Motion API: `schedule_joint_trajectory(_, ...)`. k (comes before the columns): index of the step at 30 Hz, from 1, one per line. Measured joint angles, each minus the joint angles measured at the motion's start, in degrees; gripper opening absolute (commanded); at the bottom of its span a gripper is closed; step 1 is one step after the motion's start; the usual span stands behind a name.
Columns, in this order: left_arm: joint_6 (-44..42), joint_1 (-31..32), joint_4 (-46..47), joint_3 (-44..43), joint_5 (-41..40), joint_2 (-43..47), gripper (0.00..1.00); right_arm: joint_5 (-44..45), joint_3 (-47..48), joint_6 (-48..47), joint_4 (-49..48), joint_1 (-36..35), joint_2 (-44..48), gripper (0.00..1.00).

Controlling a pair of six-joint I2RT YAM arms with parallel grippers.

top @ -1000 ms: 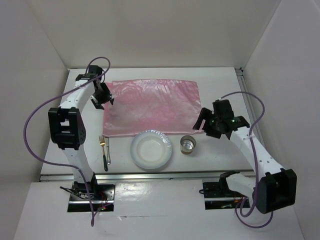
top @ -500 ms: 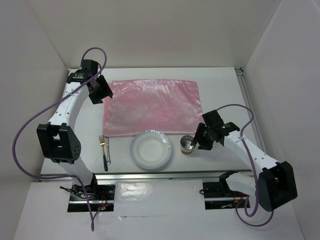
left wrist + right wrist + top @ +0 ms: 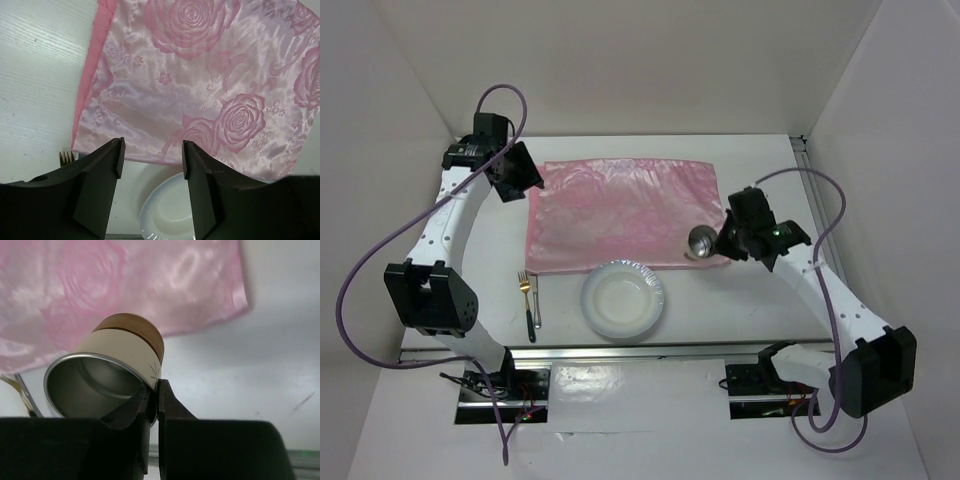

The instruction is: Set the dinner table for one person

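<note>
On the white dinner table lies a pink rose-patterned mat. A white plate sits just in front of the mat's near edge, and a gold fork with a dark handle lies to its left. My right gripper is shut on the rim of a cream cup with a brown base. The cup hangs tilted above the mat's near right corner. My left gripper stands open over the mat's far left corner, with nothing between its fingers.
Metal rails run along the table's near edge and its right side. White walls enclose the table at the back and on both sides. In the left wrist view the plate and the fork's tines show below the mat.
My right gripper shut on the cup's rim and lifted it off the table toward the mat's near right corner. The left arm drew a little back and left, still open.
</note>
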State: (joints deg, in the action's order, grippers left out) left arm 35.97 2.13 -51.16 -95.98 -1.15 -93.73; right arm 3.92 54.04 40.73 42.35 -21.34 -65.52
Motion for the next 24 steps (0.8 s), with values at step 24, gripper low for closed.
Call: schedule_joint_trajectory(24, -3.0, 0.0, 0.4, 16.5, 0.5, 10.1, 0.65, 7.0, 66.4, -10.4, -5.1, 10.1, -67.5, 0.0)
